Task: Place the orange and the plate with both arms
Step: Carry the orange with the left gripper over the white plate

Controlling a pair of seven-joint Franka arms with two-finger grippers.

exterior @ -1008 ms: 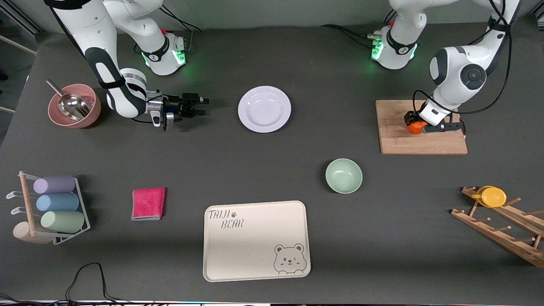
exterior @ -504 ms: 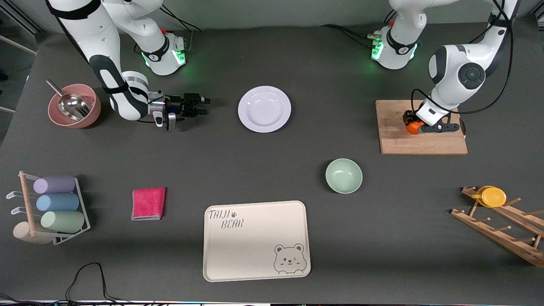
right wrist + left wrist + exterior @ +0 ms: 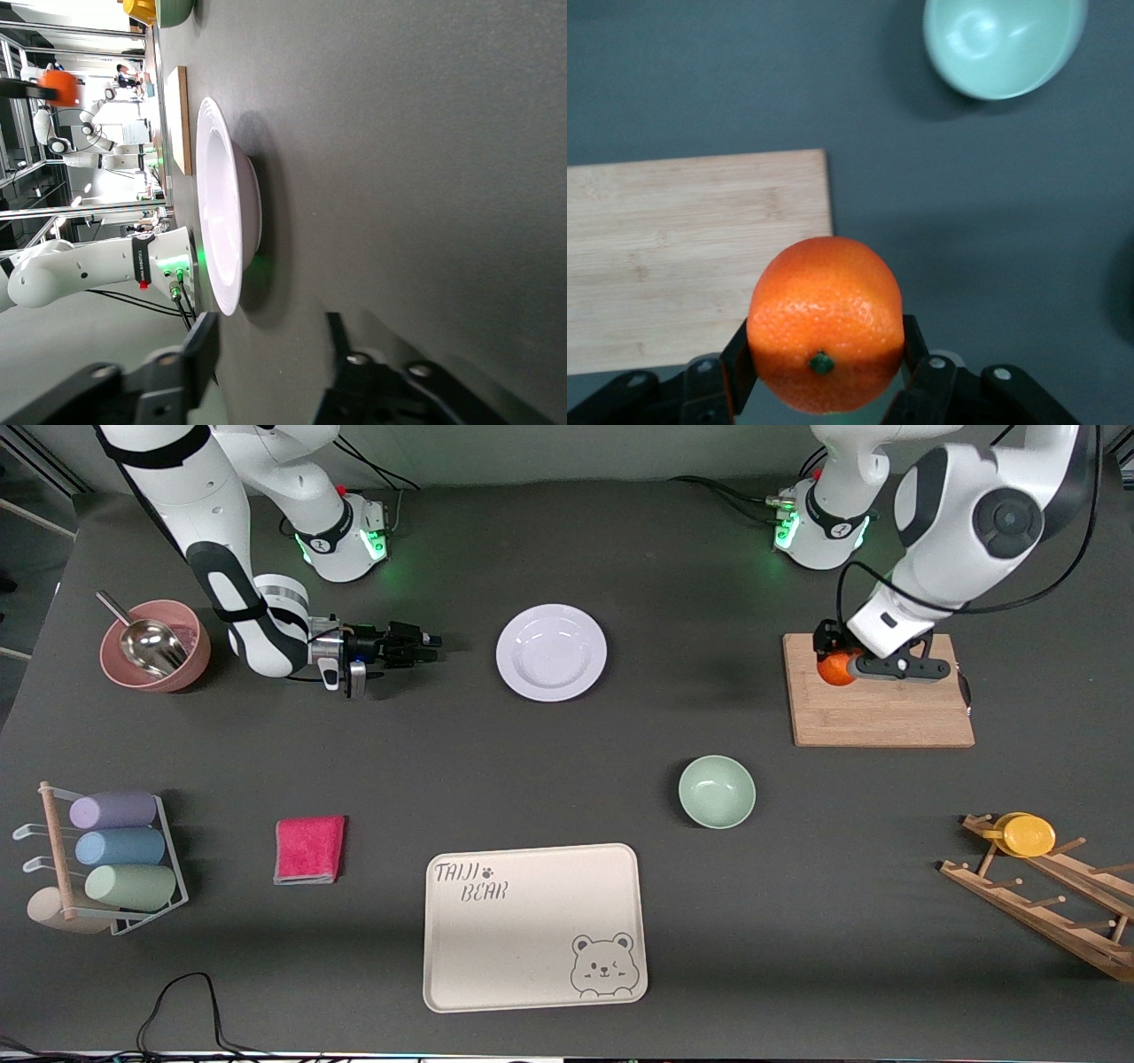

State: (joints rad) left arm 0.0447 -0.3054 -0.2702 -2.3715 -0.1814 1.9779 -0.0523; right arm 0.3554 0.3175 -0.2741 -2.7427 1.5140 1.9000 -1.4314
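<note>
The orange (image 3: 835,668) is held in my left gripper (image 3: 838,666), lifted over the wooden board's (image 3: 877,708) edge toward the plate. In the left wrist view the orange (image 3: 825,323) fills the space between the black fingers (image 3: 739,365), stem end toward the camera. The white plate (image 3: 551,652) lies flat on the dark table between the two arms. My right gripper (image 3: 429,646) is open and empty, low over the table beside the plate, on the right arm's side. The right wrist view shows the plate (image 3: 223,208) edge-on just ahead of the open fingers (image 3: 200,350).
A mint-green bowl (image 3: 717,791) sits nearer the camera than the plate. A cream bear-printed tray (image 3: 534,926) lies at the front. A pink bowl with a scoop (image 3: 155,645), a red cloth (image 3: 309,849), a rack of cups (image 3: 106,859) and a wooden rack with a yellow cup (image 3: 1028,836) stand around.
My left gripper has lifted the orange off the board and moved it toward the plate's side. My right gripper has crept slightly closer to the plate.
</note>
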